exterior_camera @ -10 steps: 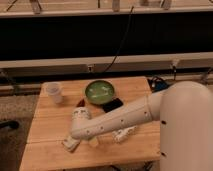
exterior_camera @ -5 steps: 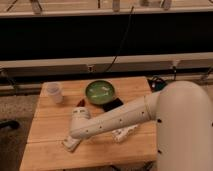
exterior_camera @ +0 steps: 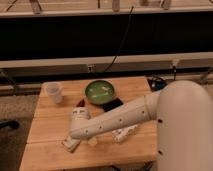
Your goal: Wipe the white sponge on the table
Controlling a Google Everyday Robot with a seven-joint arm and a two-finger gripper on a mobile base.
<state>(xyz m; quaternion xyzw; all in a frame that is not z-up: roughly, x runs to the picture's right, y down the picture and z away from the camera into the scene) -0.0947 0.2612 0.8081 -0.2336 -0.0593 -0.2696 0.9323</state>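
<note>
A white arm (exterior_camera: 120, 117) reaches from the right across the wooden worktop (exterior_camera: 45, 125). Its pincer (exterior_camera: 72, 140) points down at the front-left boards, and I cannot tell whether it is spread or pressed together. The white sponge (exterior_camera: 68, 146) shows as a pale block on the worktop right at the pincer's tip, touching or just apart I cannot tell. Behind the arm are a clear plastic cup (exterior_camera: 52, 92) and a green bowl (exterior_camera: 99, 91) with a black pad (exterior_camera: 113, 105) just beside it, and a white bottle (exterior_camera: 125, 133) lies in front.

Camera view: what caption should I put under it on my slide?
White robot arm stretches over the wooden table, gripper low near the front edge, green bowl and cup behind.
</note>
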